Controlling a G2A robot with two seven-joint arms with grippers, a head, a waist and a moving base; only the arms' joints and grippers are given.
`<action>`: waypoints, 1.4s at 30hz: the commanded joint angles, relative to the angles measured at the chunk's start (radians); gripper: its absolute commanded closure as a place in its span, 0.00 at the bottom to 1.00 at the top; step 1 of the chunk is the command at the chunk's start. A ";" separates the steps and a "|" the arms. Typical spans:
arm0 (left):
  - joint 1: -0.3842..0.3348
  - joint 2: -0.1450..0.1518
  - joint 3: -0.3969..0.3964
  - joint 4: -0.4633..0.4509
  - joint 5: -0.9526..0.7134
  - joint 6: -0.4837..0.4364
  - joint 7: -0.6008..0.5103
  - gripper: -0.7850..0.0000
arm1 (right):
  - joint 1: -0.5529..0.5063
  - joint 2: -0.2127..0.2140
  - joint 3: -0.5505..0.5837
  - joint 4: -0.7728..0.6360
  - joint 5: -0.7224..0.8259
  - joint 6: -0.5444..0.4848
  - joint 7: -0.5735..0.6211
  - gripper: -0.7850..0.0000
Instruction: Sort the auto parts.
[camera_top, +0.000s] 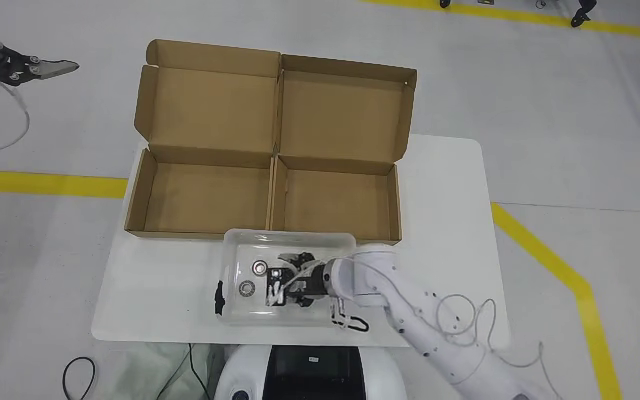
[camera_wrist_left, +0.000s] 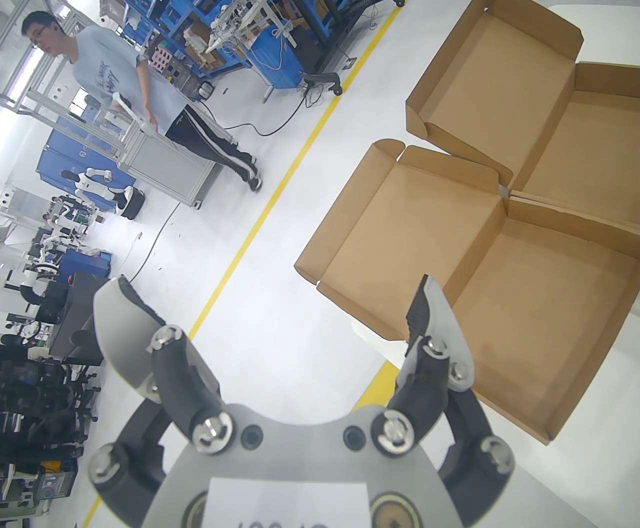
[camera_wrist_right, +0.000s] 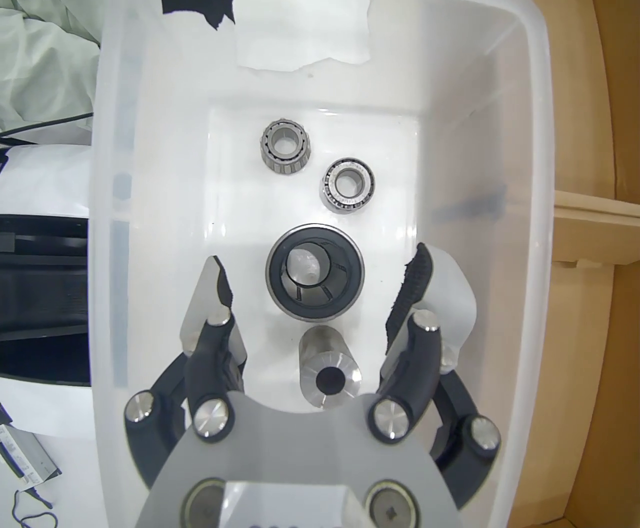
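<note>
A clear plastic bin at the table's front edge holds the auto parts. In the right wrist view I see two small roller bearings, a black-rimmed round part and a metal cylinder. My right gripper is raised above the bin, open, without touching the black-rimmed part. My left gripper is open and holds nothing, raised off the table's far left over the floor.
Two open cardboard boxes lie side by side behind the bin with their lids folded back; the left wrist view takes in a box. The white table has free surface at the right. A yellow floor line runs at the left.
</note>
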 joint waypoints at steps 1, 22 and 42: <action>0.000 0.000 0.000 0.000 0.000 0.000 0.000 0.00 | 0.012 -0.003 -0.012 0.017 0.004 -0.001 0.001 0.18; 0.000 0.000 0.000 0.000 0.000 0.000 0.000 0.00 | 0.086 -0.027 -0.082 0.134 0.021 0.038 0.001 0.64; 0.000 0.000 0.000 0.000 0.000 0.000 0.000 0.00 | 0.086 -0.019 -0.063 0.113 0.008 0.037 -0.216 1.00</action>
